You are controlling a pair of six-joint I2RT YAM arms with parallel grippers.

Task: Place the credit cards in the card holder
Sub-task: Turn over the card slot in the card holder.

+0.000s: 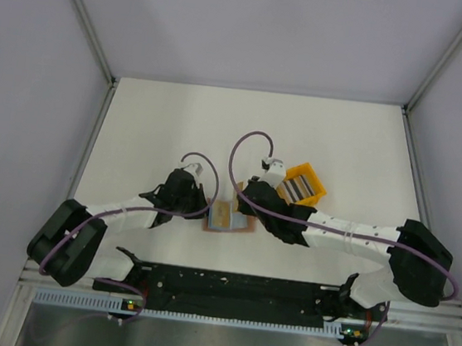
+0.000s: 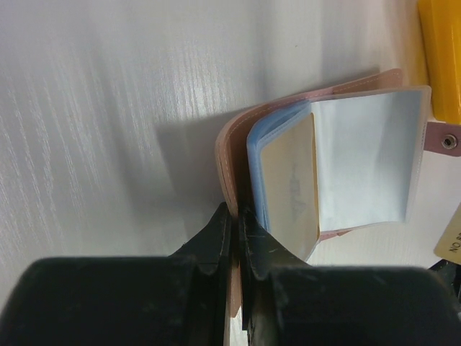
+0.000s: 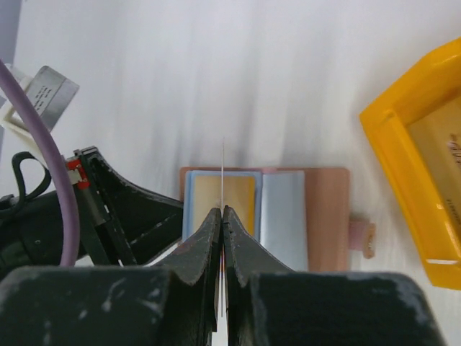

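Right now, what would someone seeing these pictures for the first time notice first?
The bright yellow tray to the right of the open card holder stands out most. Next, the right gripper pinches a thin card edge-on above the holder's clear sleeves, while the left gripper clamps the holder's cover at its left edge.

A bright yellow plastic tray [image 1: 317, 179] with raised walls sits on the white tabletop [image 1: 179, 117], right of centre and turned at an angle to its edges. In the left wrist view only a corner of it shows at the top right, and the tabletop has a faint streaked grain. 3 pale grey panels [image 1: 264, 26] enclose the far and side edges, joined by 2 aluminium struts [image 1: 82, 14]. A white slotted strip [image 1: 198, 312] runs along the near edge.
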